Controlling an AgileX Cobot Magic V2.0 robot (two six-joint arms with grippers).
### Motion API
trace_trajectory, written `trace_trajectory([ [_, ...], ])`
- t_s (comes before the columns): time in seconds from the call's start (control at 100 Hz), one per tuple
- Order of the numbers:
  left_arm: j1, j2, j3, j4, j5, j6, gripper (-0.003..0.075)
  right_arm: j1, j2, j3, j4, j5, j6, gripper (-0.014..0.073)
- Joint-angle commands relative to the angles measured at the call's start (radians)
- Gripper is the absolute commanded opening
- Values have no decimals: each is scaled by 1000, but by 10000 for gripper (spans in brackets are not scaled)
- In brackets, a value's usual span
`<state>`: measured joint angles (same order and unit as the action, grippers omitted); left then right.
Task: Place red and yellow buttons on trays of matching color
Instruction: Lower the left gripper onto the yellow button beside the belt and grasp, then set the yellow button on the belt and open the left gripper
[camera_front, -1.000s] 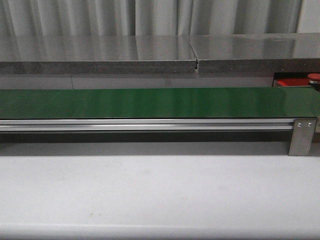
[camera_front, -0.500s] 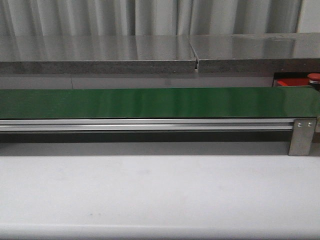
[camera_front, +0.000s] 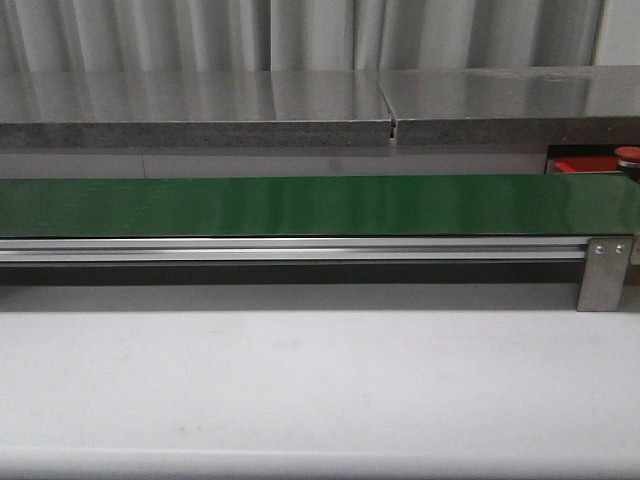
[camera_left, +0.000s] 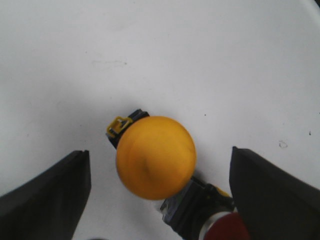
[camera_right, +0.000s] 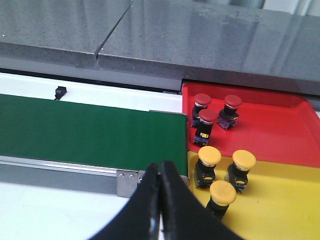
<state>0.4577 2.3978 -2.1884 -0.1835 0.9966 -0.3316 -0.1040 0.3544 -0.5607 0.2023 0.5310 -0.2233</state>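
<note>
Left gripper (camera_left: 157, 175) jaws wide, astride a yellow button (camera_left: 155, 157) on the white surface (camera_left: 150, 50). Right gripper (camera_right: 160, 175) jaws pressed together, empty, near red tray (camera_right: 280, 130).

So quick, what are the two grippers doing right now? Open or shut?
Left gripper: open, empty, with a yellow button lying between its fingers.
Right gripper: shut, holding nothing.

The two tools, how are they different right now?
The left tool is open, its fingers wide apart around a yellow button on the white table. The right tool is shut and holds nothing, above the green belt's end. Both have dark fingers.
</note>
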Motion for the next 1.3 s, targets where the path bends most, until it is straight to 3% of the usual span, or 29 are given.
trace_trajectory([
  [0.0, 1, -62, -42, -21, -67, -31, 565, 3, 7, -24, -3, -72, -8, -118],
  [0.48, 1, -31, -42, -19, -90, -30, 479, 3, 7, -24, -3, -72, -8, -118],
  [0.88, 1, -33, -46, -23, -92, -30, 191, 3, 7, -24, -3, -72, -8, -118],
  [1.29, 8, -127, -69, 19, 14, -18, 186, 3, 7, -24, -3, -73, -8, -118],
])
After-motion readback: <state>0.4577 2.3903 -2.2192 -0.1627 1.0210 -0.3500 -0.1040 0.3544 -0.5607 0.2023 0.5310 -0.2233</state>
